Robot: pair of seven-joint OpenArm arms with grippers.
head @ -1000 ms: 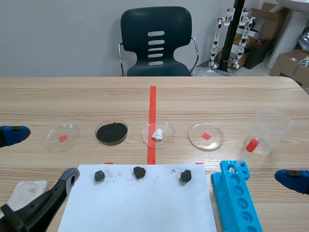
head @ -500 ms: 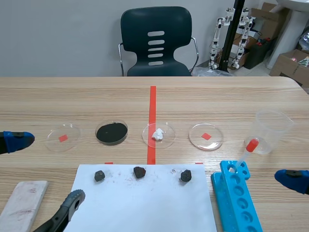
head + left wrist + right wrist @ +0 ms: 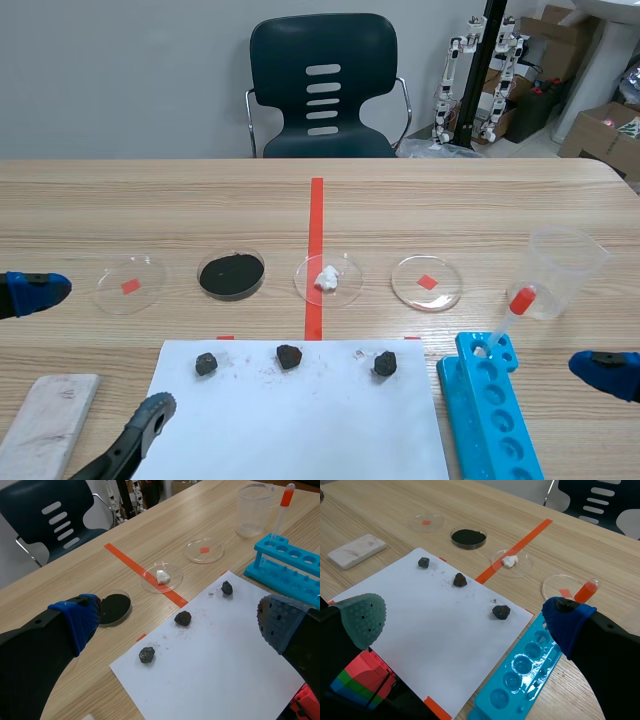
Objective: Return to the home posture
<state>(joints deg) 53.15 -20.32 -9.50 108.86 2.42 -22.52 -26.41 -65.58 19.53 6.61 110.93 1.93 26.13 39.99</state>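
My left gripper (image 3: 177,622) is open, well above the near left part of the table, with nothing between its fingers. In the scene view its blue pad (image 3: 30,290) shows at the left edge and its grey dotted pad (image 3: 150,413) near the front edge. My right gripper (image 3: 465,619) is also open and empty, over the near right corner; only its blue pad (image 3: 605,372) shows in the scene view. Ahead of both lies a white paper sheet (image 3: 300,425) with three dark lumps (image 3: 289,356) in a row.
Beyond the sheet stand several petri dishes, one with black powder (image 3: 232,274) and one with a white lump (image 3: 328,279). A blue tube rack (image 3: 490,410) holds a red-bulbed dropper (image 3: 512,308) beside a clear beaker (image 3: 565,272). A whitish block (image 3: 50,430) lies front left.
A second ago the left arm lay across the block at the front left; it has drawn back toward the front edge, baring the block. Nothing has moved in the last half second.
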